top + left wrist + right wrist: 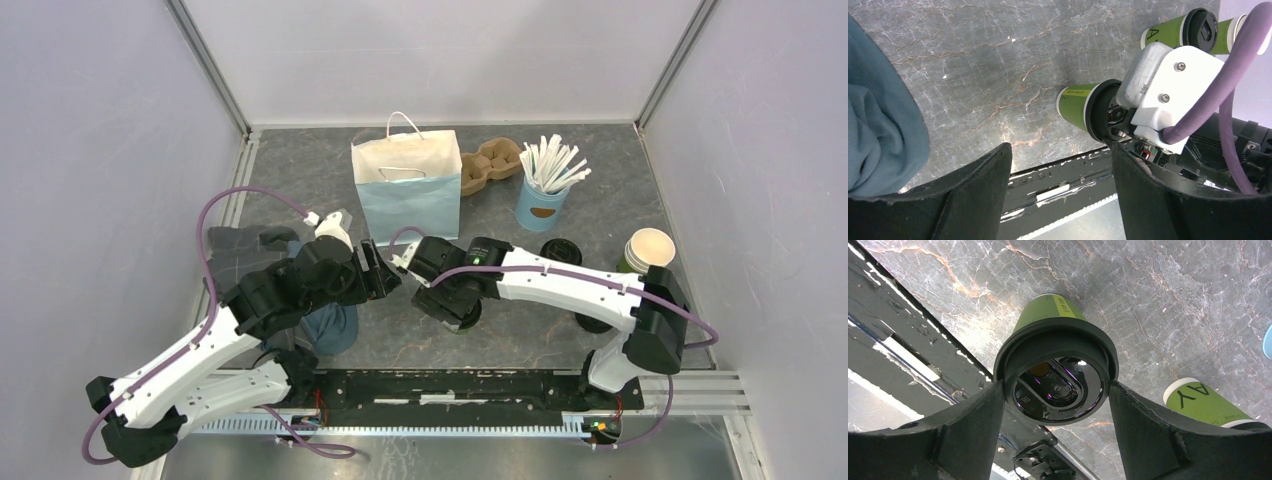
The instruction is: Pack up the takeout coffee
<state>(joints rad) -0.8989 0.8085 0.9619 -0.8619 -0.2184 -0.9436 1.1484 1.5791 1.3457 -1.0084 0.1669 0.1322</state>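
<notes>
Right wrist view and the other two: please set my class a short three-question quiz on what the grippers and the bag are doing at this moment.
1. True or false: the left gripper is shut on a cup.
2. Choose one. The fingers of the right gripper stand either side of: A, the light-blue cup of sticks; B, the lidded green cup; C, the cardboard cup carrier.
3. One word: is the paper bag upright or lying flat?

Key: 1 false, its jaws are wide open with nothing between them. 2 B, the fingers sit at the black lid's rim. 3 upright.
</notes>
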